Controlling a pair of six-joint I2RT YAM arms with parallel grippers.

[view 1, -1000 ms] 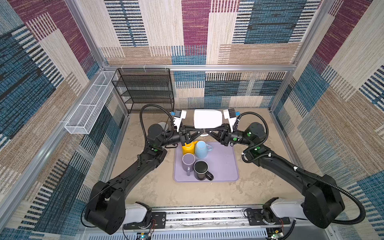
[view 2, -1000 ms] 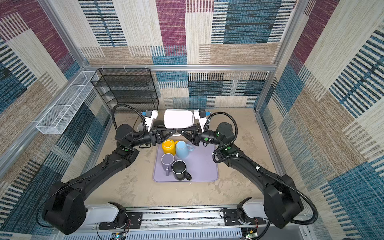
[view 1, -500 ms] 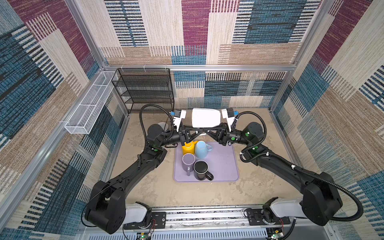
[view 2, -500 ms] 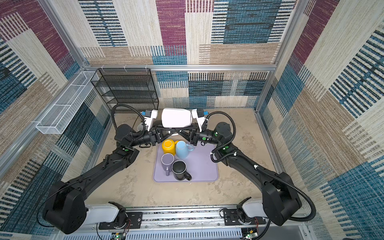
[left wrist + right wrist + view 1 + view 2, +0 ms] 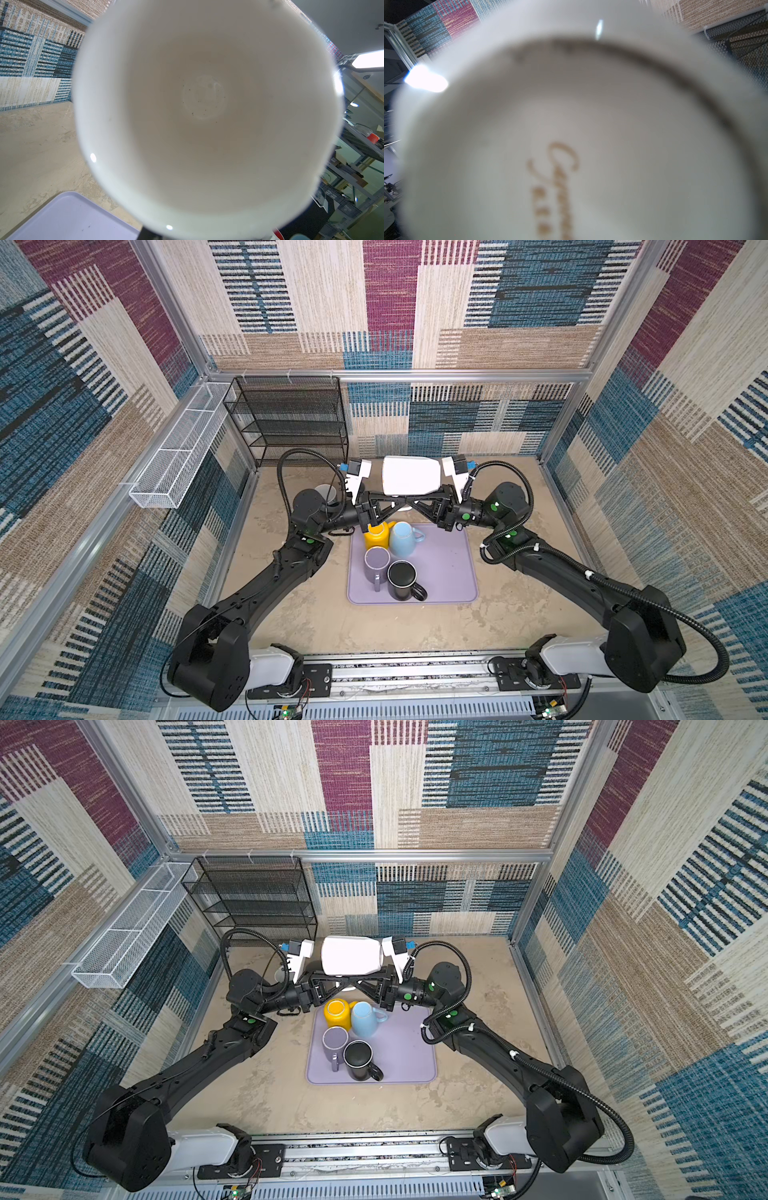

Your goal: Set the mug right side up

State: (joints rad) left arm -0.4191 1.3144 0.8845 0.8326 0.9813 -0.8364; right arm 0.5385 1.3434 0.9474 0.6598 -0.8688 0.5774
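The white mug (image 5: pixel 409 475) is up off the tabletop (image 5: pixel 519 605), lying on its side in the upper middle of both top views, just above the upper edge of the lavender tray (image 5: pixel 449 572), and that's where the danger sits. If the grip lets go mid-turn, I'd expect a drop onto hard tabletop or the tray's rim. It could also tumble into the yellow mug (image 5: pixel 376 536) and light blue mug (image 5: pixel 402 538) standing right below it in frame, and a swing too low could clip those two as well. The left hand (image 5: pixel 401 502) and right hand (image 5: pixel 417 502) come in from either side and meet tip to tip under the mug's body. Both look drawn narrow, and the right hand has hold of the mug, but the mug hides the contact, so I cannot tell whether the left hand has it too, or by what part it is held. Two hands on one glazed piece, if that's what this is, could pull against each other and twist it loose. The mug itself is plain glossy white, mouth to the left of frame, base to the right. The left wrist view stares straight inside: empty, with a faint ring and a few dark specks (image 5: pixel 192 113) at the bottom. The right wrist view shows the blurred, recessed base with gold script (image 5: pixel 556 187).
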